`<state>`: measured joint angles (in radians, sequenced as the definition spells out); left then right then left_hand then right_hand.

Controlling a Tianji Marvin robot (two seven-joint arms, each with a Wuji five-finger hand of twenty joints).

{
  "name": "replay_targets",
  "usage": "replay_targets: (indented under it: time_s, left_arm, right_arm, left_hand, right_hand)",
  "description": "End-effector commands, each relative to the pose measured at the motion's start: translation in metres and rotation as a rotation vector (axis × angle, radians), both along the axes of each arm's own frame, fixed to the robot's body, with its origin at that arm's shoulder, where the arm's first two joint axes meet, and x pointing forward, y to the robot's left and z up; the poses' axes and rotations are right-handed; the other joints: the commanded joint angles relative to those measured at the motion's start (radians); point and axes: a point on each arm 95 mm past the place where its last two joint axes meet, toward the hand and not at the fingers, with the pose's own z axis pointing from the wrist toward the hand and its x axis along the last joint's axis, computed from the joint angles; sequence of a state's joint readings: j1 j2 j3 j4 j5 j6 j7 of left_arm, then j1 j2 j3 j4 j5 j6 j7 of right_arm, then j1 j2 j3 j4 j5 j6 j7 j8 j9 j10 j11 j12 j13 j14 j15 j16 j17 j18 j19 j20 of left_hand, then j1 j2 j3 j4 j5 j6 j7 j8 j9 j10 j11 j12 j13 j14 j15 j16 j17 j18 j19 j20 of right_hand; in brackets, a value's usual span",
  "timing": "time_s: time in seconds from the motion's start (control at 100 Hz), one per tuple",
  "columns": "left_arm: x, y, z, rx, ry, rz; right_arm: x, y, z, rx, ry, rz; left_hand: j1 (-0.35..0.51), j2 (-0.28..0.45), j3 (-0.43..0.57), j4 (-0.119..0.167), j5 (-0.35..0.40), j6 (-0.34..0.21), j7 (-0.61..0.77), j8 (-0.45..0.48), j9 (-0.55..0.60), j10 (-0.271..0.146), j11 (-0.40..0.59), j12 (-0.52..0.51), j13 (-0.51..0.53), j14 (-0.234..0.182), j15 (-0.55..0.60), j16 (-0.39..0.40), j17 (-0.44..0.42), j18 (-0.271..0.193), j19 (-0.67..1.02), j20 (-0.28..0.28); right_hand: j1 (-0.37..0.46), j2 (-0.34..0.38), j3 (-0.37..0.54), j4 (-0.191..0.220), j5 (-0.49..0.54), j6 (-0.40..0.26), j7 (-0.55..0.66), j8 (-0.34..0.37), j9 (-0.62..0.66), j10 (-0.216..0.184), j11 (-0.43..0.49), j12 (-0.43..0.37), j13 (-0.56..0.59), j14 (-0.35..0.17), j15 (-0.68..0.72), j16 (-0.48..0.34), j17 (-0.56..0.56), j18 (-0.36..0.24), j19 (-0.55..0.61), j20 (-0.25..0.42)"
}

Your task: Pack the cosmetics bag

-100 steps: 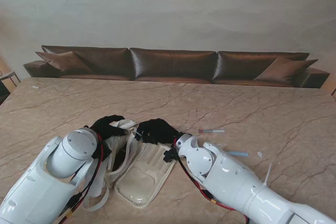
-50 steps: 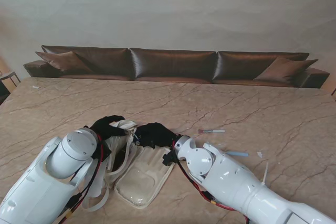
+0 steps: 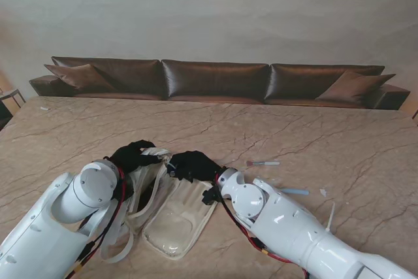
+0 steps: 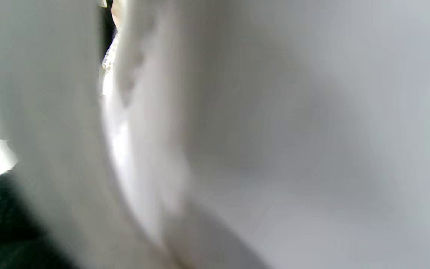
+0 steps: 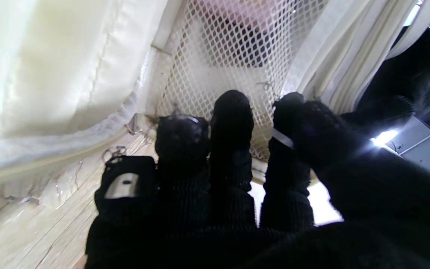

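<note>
Both hands sit at the bag (image 3: 175, 217), which lies open near the surface's (image 3: 339, 135) near edge. Left hand (image 3: 134, 155) is opening at its cream rim. Right hand (image 3: 192, 164) has fingers (image 5: 231, 112) together against the mesh pocket (image 5: 237, 41); whether it grips, I cannot tell.

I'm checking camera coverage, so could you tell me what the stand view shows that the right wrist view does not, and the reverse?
Only the stand view shows both arms, the left hand opening at the bag's edge, the marble table with a small brush to the right of the bag, and the sofa behind. Only the right wrist view shows the white mesh pocket inside the bag, with the fingertips against it. Both show the cream bag and the black-gloved right hand at it.
</note>
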<state>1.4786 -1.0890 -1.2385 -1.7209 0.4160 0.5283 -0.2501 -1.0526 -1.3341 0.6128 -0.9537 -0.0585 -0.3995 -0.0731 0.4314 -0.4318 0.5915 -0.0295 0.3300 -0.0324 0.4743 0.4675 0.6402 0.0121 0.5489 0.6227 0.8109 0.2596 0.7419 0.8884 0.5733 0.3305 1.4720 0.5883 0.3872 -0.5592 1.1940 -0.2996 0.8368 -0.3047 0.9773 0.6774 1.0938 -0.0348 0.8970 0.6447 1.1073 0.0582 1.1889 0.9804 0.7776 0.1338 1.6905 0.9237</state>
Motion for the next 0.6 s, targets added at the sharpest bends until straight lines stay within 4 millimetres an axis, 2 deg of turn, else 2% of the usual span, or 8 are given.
replay_targets:
  time_s: [0.0,0.16,0.21,0.27,0.37,0.41,0.47,0.59]
  left_arm:
    - [-0.002,0.0,0.005,-0.003,-0.009,-0.019]
    - [-0.003,0.001,0.01,-0.023,-0.037,-0.055]
    - [-0.003,-0.001,0.011,-0.032,-0.041,-0.051]
    - [-0.002,-0.003,0.011,-0.033,-0.044,-0.039]
    - [0.001,-0.007,0.01,-0.025,-0.028,-0.013]
    - [0.002,-0.008,0.01,-0.027,-0.014,-0.009]
    - [0.003,-0.008,0.008,-0.013,0.005,-0.011]
    - [0.004,-0.009,0.006,0.007,0.018,-0.015]
  right_arm:
    - [-0.001,0.003,0.0,0.003,0.005,0.004]
    - [0.0,0.003,0.0,0.007,0.012,-0.01]
    - [0.001,0.003,-0.001,0.006,0.015,-0.015]
    - [0.001,0.003,-0.002,0.002,0.021,-0.022]
    - [0.002,0.004,-0.004,-0.008,0.033,-0.032]
    - [0.003,0.004,-0.005,-0.007,0.038,-0.033]
    - [0.003,0.005,-0.006,-0.004,0.045,-0.033]
    - [0.004,0.007,-0.007,0.004,0.05,-0.037]
  left_hand:
    - [-0.055,0.059,-0.083,-0.001,0.028,0.078,0.008,-0.059,-0.102,-0.042,-0.077,-0.059,-0.091,0.006,-0.086,-0.041,-0.093,0.037,-0.067,0.051]
    - [-0.027,0.107,-0.223,0.012,0.042,0.03,-0.053,-0.103,-0.159,-0.029,-0.143,-0.125,-0.182,0.003,-0.189,-0.095,-0.217,0.063,-0.198,0.109]
    - [-0.015,0.127,-0.21,0.018,0.063,0.016,-0.046,-0.1,-0.144,-0.024,-0.142,-0.127,-0.18,0.005,-0.19,-0.095,-0.23,0.065,-0.208,0.109]
    - [-0.015,0.131,-0.079,0.015,0.105,0.007,-0.018,-0.084,-0.099,-0.017,-0.121,-0.111,-0.154,0.012,-0.165,-0.082,-0.221,0.064,-0.207,0.133]
    - [0.025,0.128,0.121,-0.013,0.253,0.033,0.141,-0.025,0.09,-0.01,0.008,-0.029,0.025,0.024,-0.021,-0.052,-0.049,0.047,-0.09,0.096]
    - [0.084,0.074,0.156,-0.066,0.291,0.033,0.218,-0.027,0.164,-0.017,0.063,0.004,0.097,0.019,0.043,-0.05,0.028,0.045,-0.022,0.065]
    - [0.178,0.009,0.146,-0.109,0.313,0.021,0.323,-0.041,0.237,-0.029,0.114,0.081,0.183,0.002,0.107,-0.055,0.133,0.029,0.048,0.014]
    - [0.336,-0.034,0.13,-0.141,0.358,-0.025,0.497,-0.039,0.399,-0.073,0.13,0.26,0.314,-0.032,0.2,-0.048,0.294,0.006,0.167,-0.078]
  right_hand:
    - [0.012,0.052,0.003,0.045,0.024,-0.063,0.036,0.045,-0.029,-0.01,0.042,0.008,0.002,0.025,0.028,0.011,0.002,-0.021,0.083,0.021]
    - [0.014,0.054,0.002,0.045,0.024,-0.062,0.035,0.05,-0.033,-0.011,0.041,0.006,-0.003,0.027,0.026,0.01,0.0,-0.021,0.082,0.021]
    - [0.015,0.055,0.0,0.045,0.021,-0.061,0.034,0.052,-0.037,-0.01,0.039,0.005,-0.009,0.027,0.023,0.009,-0.006,-0.021,0.079,0.021]
    - [0.018,0.057,-0.002,0.045,0.016,-0.06,0.033,0.055,-0.042,-0.008,0.033,0.002,-0.015,0.03,0.013,0.006,-0.012,-0.02,0.074,0.021]
    - [0.022,0.06,-0.009,0.047,0.015,-0.057,0.033,0.061,-0.051,-0.002,0.011,-0.014,-0.024,0.033,-0.025,-0.01,-0.015,-0.018,0.063,0.022]
    - [0.025,0.062,-0.013,0.047,0.015,-0.056,0.032,0.063,-0.053,0.001,-0.006,-0.028,-0.028,0.035,-0.052,-0.021,-0.016,-0.017,0.061,0.023]
    - [0.03,0.067,-0.02,0.046,0.01,-0.054,0.031,0.064,-0.064,0.005,-0.036,-0.051,-0.044,0.039,-0.108,-0.044,-0.018,-0.017,0.053,0.023]
    - [0.04,0.08,-0.039,0.042,0.0,-0.05,0.03,0.064,-0.085,0.021,-0.114,-0.117,-0.069,0.042,-0.226,-0.099,-0.019,-0.016,0.04,0.022]
